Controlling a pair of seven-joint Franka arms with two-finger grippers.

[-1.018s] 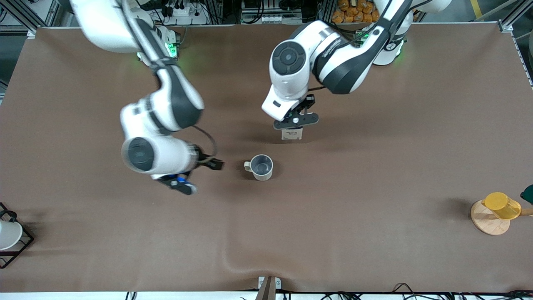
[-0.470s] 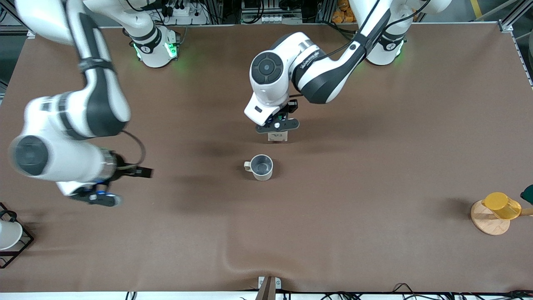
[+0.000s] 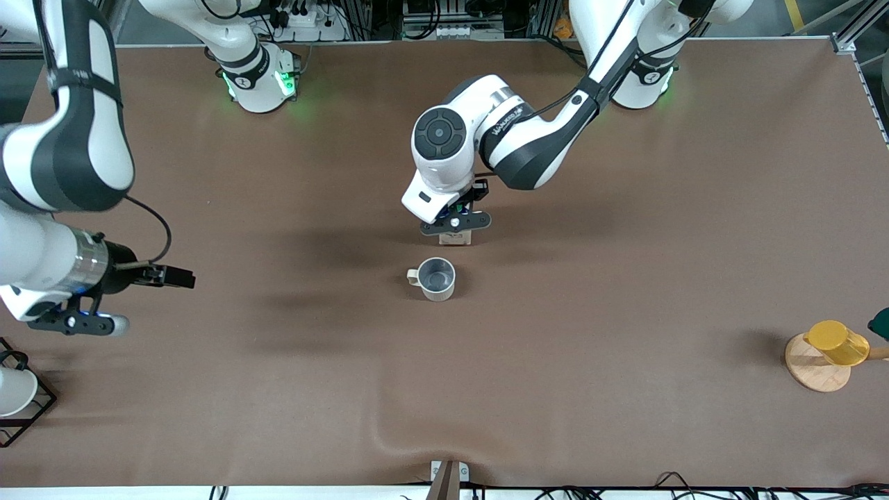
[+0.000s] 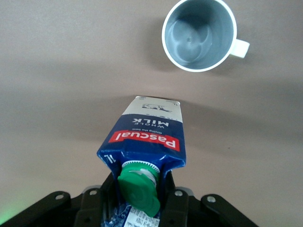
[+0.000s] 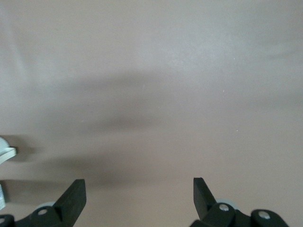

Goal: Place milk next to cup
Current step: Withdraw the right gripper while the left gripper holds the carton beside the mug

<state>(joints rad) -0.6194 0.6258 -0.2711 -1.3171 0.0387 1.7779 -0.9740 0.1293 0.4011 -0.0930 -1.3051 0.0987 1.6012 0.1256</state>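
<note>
The milk [image 3: 455, 238], a dark blue carton with a green cap and a red band, hangs upright in my left gripper [image 3: 455, 223]. It is low over the table beside the cup [image 3: 436, 278]. I cannot tell whether its pale base touches the table. In the left wrist view, the left gripper [image 4: 139, 191] is shut on the milk [image 4: 144, 137] at its top, with the grey inside of the cup [image 4: 199, 35] close by. My right gripper [image 3: 159, 278] is open and empty over the right arm's end of the table. It also shows in the right wrist view [image 5: 139, 198].
A white cup in a black wire rack [image 3: 14, 392] stands at the right arm's end, near the front edge. A yellow cup [image 3: 837, 342] lies on a round wooden base [image 3: 814, 368] at the left arm's end, beside a dark green object [image 3: 881, 323].
My left gripper has carried the milk closer to the cup. My right arm has swung away from the cup to the right arm's end of the table.
</note>
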